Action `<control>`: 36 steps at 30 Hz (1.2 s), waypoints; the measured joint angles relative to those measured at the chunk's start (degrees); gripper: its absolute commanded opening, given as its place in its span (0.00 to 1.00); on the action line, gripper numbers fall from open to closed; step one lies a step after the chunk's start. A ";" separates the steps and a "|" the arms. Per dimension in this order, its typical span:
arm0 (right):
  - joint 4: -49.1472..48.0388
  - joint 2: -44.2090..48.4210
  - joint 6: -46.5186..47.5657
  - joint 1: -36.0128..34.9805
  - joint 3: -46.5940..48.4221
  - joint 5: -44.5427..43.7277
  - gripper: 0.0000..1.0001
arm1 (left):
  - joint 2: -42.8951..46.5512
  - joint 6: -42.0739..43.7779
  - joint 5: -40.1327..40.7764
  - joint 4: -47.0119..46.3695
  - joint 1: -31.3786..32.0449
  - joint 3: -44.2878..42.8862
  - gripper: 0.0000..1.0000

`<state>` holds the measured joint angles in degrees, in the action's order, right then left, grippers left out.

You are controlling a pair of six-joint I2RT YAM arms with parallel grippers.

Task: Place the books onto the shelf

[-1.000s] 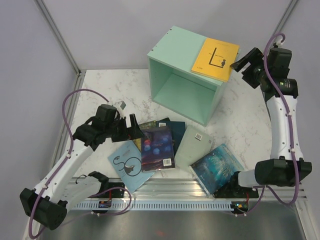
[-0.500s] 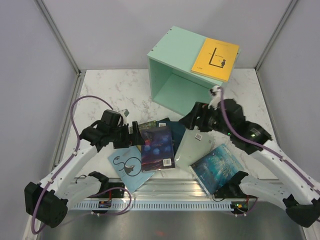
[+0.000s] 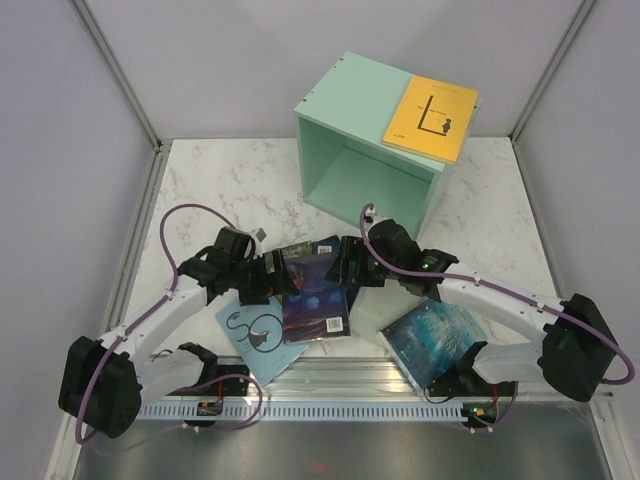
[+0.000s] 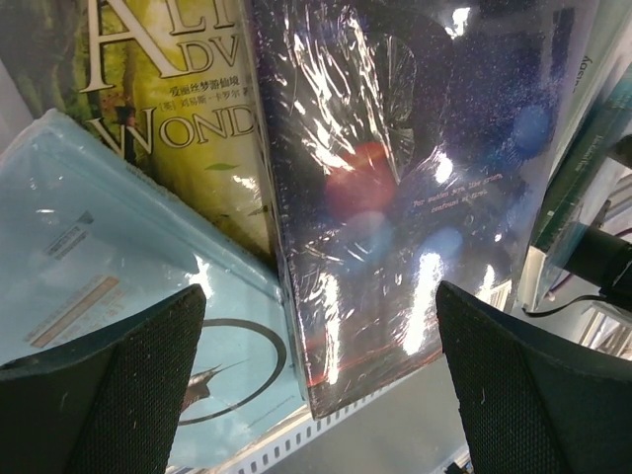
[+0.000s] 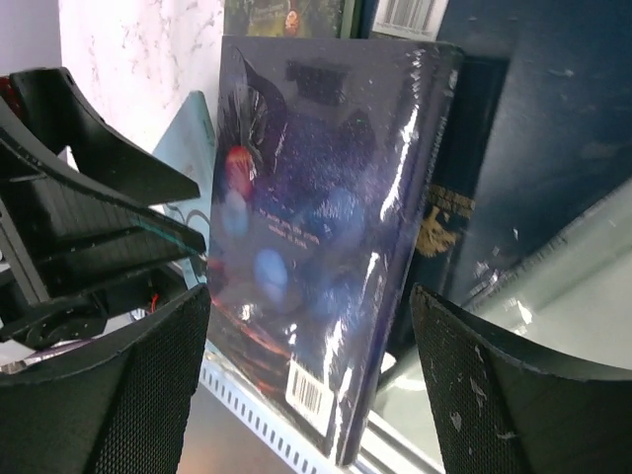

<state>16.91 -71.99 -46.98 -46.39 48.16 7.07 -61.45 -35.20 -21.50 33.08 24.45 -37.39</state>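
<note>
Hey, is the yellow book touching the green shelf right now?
Touching. The top view shows the yellow book lying flat on the top panel of the shelf.

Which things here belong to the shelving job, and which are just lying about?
Job: shelf; yellow book on top of it; on the table: purple book, swirl book, icy blue book, green-gold book, navy book; left gripper and right gripper, both open, at the purple book.
Lying about: only fixtures, table and rail.

"ADV", "WOND" on green-gold book (image 4: 168, 109)
</note>
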 measured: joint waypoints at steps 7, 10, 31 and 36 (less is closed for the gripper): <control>-11.61 -6.38 -3.26 -0.13 -7.78 2.91 0.84 | -1.25 -1.77 -2.60 -5.16 -0.02 2.64 1.00; -14.67 -6.60 -4.39 -0.24 -10.05 3.63 0.81 | -1.29 -2.32 -3.41 -6.62 -0.02 3.10 1.00; -36.50 -3.02 -16.57 -2.32 -19.50 10.73 0.05 | -2.69 -5.92 -10.21 -16.83 -0.81 7.54 1.00; -30.40 -2.36 -15.28 -4.15 -15.50 9.09 0.00 | -1.70 -6.08 -10.45 -16.00 -0.94 7.61 1.00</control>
<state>-13.50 -74.35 -62.26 -50.54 32.67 16.16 -63.16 -41.28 -31.94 17.08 23.51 -29.78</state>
